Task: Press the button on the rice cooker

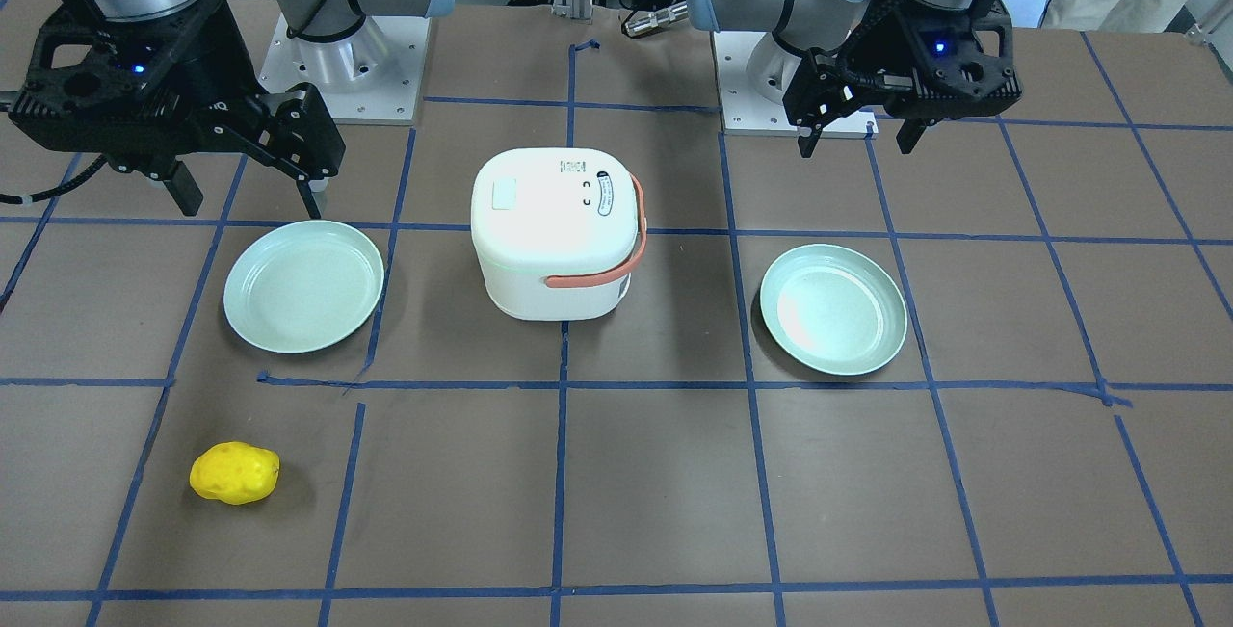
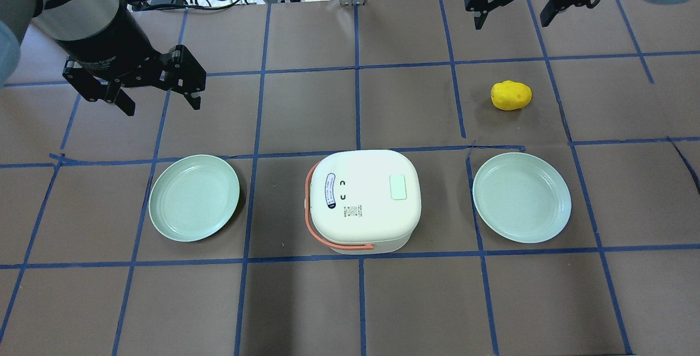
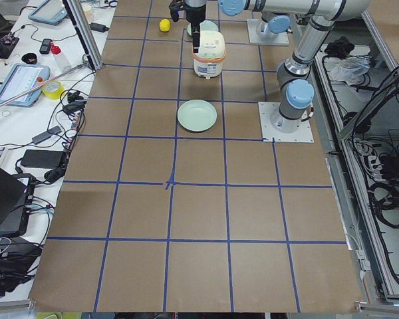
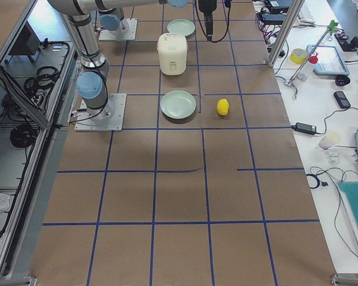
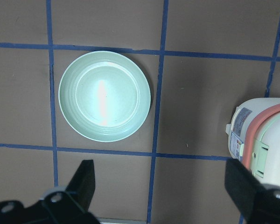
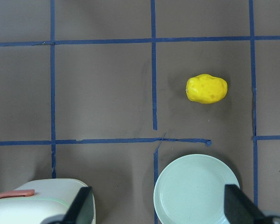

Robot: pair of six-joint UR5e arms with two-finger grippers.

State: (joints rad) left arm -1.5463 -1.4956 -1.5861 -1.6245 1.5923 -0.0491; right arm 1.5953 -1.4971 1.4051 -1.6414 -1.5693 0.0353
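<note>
The white rice cooker (image 2: 361,200) with an orange handle stands at the table's middle, lid shut, and also shows in the front view (image 1: 554,232). A pale green rectangular button (image 2: 398,186) sits on its lid, toward the robot's right (image 1: 505,195). My left gripper (image 2: 158,85) hangs open and empty above the table, beyond the left plate and apart from the cooker. My right gripper (image 2: 511,14) is open and empty at the far right. The left wrist view shows the cooker's edge (image 5: 266,140); the right wrist view shows its corner (image 6: 42,200).
Two pale green plates flank the cooker, the left plate (image 2: 194,197) and the right plate (image 2: 522,197). A yellow potato-like object (image 2: 511,95) lies beyond the right plate. Blue tape lines grid the brown table. Cables lie along the far edge.
</note>
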